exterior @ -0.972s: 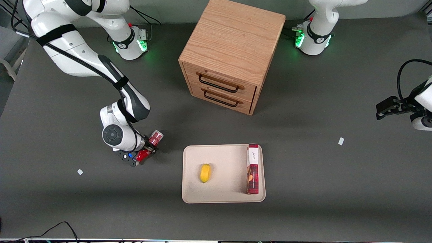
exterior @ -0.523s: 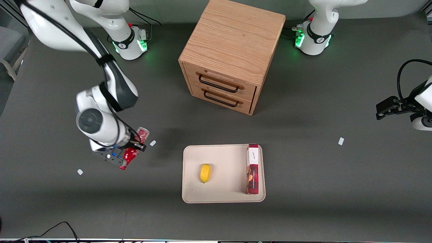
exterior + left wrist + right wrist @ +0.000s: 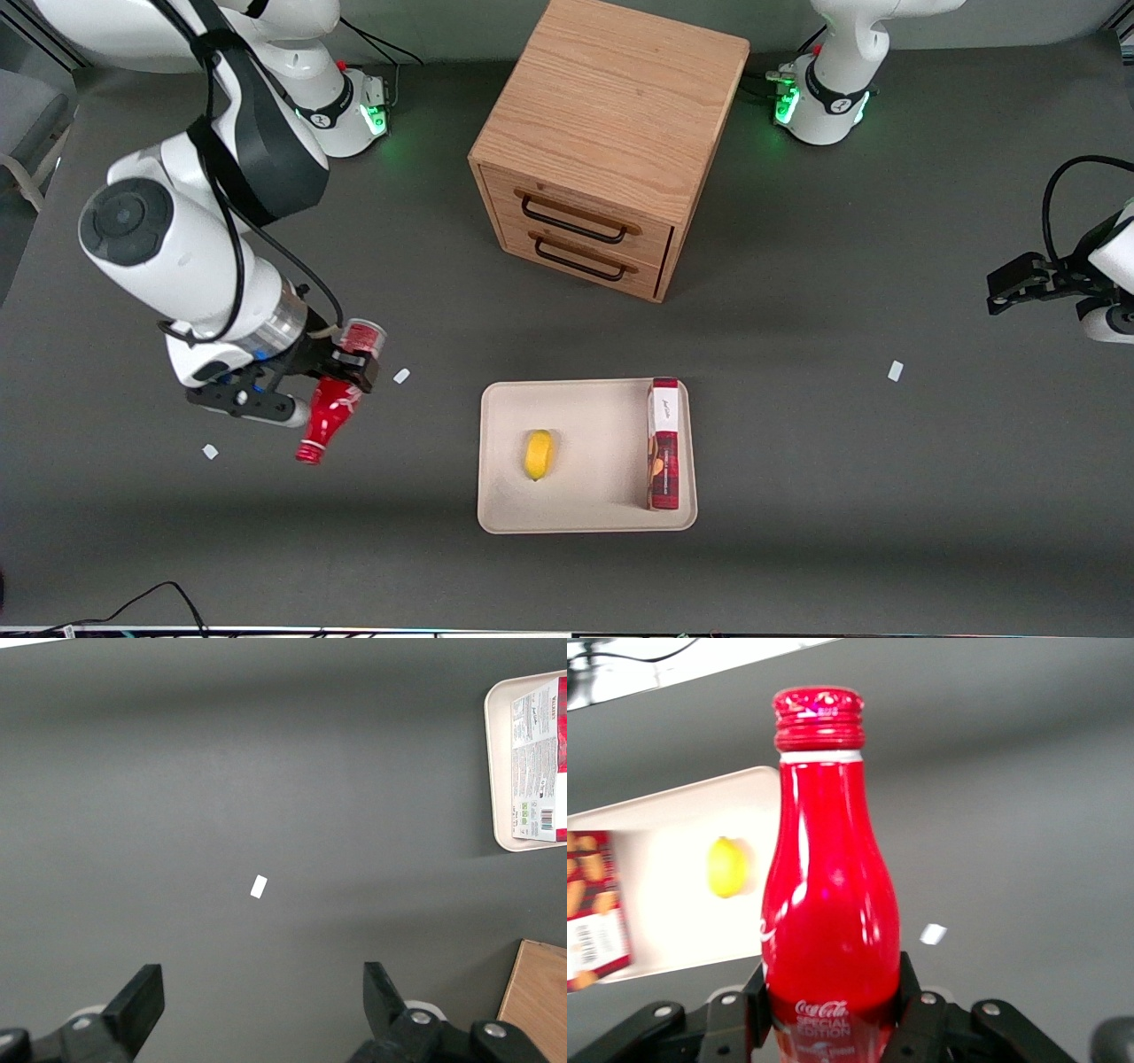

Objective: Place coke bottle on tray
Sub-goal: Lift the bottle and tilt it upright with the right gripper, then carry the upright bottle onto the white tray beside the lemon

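Note:
My right gripper [image 3: 341, 377] is shut on the coke bottle [image 3: 330, 412], a slim red bottle with white lettering, and holds it in the air above the table, toward the working arm's end. The bottle is tilted, its red cap pointing toward the front camera and its base up by the fingers. In the right wrist view the bottle [image 3: 828, 904] stands between the two black fingers [image 3: 753, 1005] of the gripper [image 3: 831, 1010]. The beige tray [image 3: 602, 416] lies flat on the table beside it, apart from the bottle; it also shows in the right wrist view [image 3: 664, 877].
On the tray lie a yellow lemon [image 3: 539, 455] and a red-and-white box [image 3: 664, 443] on its edge. A wooden two-drawer cabinet [image 3: 611, 142] stands farther from the front camera. Small white scraps [image 3: 401, 376] lie on the dark table [image 3: 797, 496].
The right arm has lifted the bottle off the table and carried it away from the tray, toward the working arm's end. A white scrap shows where the bottle lay.

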You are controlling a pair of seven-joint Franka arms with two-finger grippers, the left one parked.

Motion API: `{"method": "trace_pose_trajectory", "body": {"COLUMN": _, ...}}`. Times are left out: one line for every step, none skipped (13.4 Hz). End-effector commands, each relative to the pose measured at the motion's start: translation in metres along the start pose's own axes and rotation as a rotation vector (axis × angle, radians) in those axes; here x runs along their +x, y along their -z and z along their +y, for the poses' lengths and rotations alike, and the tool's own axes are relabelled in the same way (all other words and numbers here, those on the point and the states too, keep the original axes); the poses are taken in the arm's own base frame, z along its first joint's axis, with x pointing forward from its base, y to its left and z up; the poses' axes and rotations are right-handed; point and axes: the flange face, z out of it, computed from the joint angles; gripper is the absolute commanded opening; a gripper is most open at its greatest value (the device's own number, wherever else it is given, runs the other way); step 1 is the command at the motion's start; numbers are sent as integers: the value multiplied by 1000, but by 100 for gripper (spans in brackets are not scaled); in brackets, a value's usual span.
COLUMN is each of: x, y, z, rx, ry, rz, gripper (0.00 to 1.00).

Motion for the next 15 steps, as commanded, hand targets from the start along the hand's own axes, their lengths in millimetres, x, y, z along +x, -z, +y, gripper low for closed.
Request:
{"method": "trace_pose_trajectory", "body": {"x": 35, "y": -94, "z": -26, "rx": 111, "ry": 12, "rz": -110, "gripper": 0}}
{"method": "trace_pose_trajectory", "body": {"x": 35, "y": -129, "z": -35, "rx": 141, "ry": 0, "rz": -119, "gripper": 0}}
{"method": "trace_pose_trajectory", "body": {"x": 29, "y": -164, "z": -47, "rx": 162, "ry": 4, "rz": -128, "gripper": 0}}
{"method": "trace_pose_trajectory", "body": {"x": 28, "y": -190, "z": -50, "rx": 174, "ry": -6, "rz": -133, "gripper": 0}}
{"method": "trace_pose_trajectory", "body": {"x": 25, "y": -214, "z": -54, "rx": 189, "ry": -45, "rz": -140, "gripper": 0}}
{"method": "trace_pose_trajectory", "body": {"x": 23, "y": -231, "z": -58, "rx": 204, "ry": -74, "rz": -132, "gripper": 0}}
{"method": "trace_pose_trajectory", "body": {"x": 16, "y": -249, "z": -68, "rx": 210, "ry": -74, "rz": -125, "gripper": 0}}
{"method": "trace_pose_trajectory", "body": {"x": 12, "y": -262, "z": -70, "rx": 215, "ry": -73, "rz": -123, "gripper": 0}}
{"method": "trace_pose_trajectory", "body": {"x": 8, "y": -275, "z": -70, "rx": 216, "ry": -74, "rz": -121, "gripper": 0}}
{"method": "trace_pose_trajectory", "body": {"x": 4, "y": -284, "z": -71, "rx": 219, "ry": -67, "rz": -108, "gripper": 0}}
{"method": "trace_pose_trajectory", "body": {"x": 1, "y": -295, "z": -71, "rx": 218, "ry": -57, "rz": -96, "gripper": 0}}
{"method": "trace_pose_trajectory", "body": {"x": 1, "y": -300, "z": -71, "rx": 218, "ry": -52, "rz": -85, "gripper": 0}}
{"method": "trace_pose_trajectory", "body": {"x": 0, "y": -304, "z": -69, "rx": 212, "ry": -51, "rz": -88, "gripper": 0}}
{"method": "trace_pose_trajectory", "body": {"x": 4, "y": -307, "z": -62, "rx": 197, "ry": -56, "rz": -81, "gripper": 0}}
{"method": "trace_pose_trajectory", "body": {"x": 7, "y": -309, "z": -57, "rx": 188, "ry": -59, "rz": -76, "gripper": 0}}
